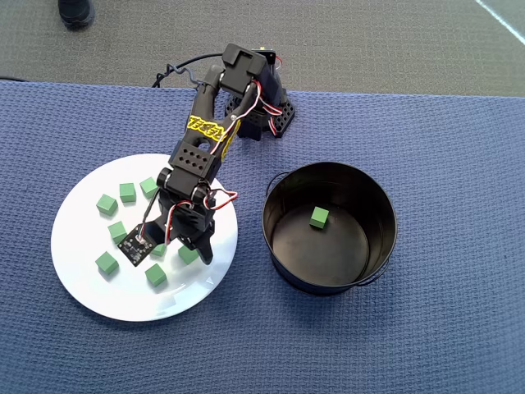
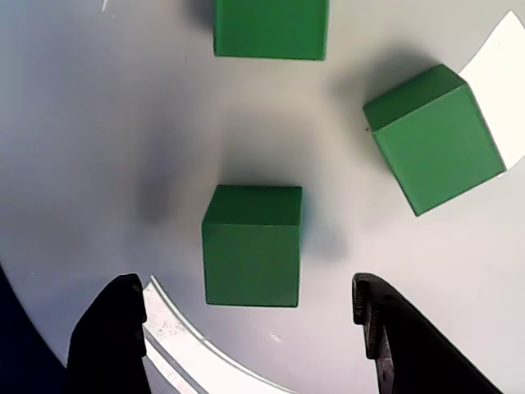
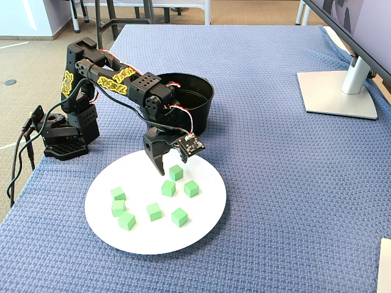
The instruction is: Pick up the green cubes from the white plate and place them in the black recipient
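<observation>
My gripper is open, jaws spread wide and holding nothing, hovering low over the white plate. In the wrist view one green cube sits on the plate between and just ahead of my two black fingertips, not touching either; two more cubes are beyond it, one at the top edge and one tilted at the right. The fixed view shows eight green cubes on the plate, with the one nearest my gripper at the plate's far side. The overhead view shows the plate on the left and the black pot on the right, near each other but apart, both on the blue woven cloth that covers the desk. One green cube lies inside the pot on its dark shiny floor. My arm carries yellow lettering on the upper link, visible in the overhead and fixed views, but too small and warped to read. A small circuit board hangs beside the gripper. A monitor stand sits at the far right in the fixed view, well apart from everything.
</observation>
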{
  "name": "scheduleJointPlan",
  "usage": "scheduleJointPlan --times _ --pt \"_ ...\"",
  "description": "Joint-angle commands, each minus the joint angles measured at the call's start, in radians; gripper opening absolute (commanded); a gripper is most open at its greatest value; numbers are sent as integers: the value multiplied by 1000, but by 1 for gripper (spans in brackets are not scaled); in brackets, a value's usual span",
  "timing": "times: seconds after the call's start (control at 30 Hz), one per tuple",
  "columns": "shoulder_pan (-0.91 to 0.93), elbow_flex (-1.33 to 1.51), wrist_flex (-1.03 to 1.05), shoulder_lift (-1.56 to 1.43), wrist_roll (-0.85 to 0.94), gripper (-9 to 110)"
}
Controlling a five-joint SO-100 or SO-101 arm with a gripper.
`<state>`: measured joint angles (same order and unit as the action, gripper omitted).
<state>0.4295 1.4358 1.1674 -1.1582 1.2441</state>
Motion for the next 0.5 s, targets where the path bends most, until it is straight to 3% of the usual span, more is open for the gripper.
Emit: scheduleJointPlan --times 0.0,0.47 --pt "2 -67 -3 0 -9 25" --pt "14 -91 -34 17 -9 18"
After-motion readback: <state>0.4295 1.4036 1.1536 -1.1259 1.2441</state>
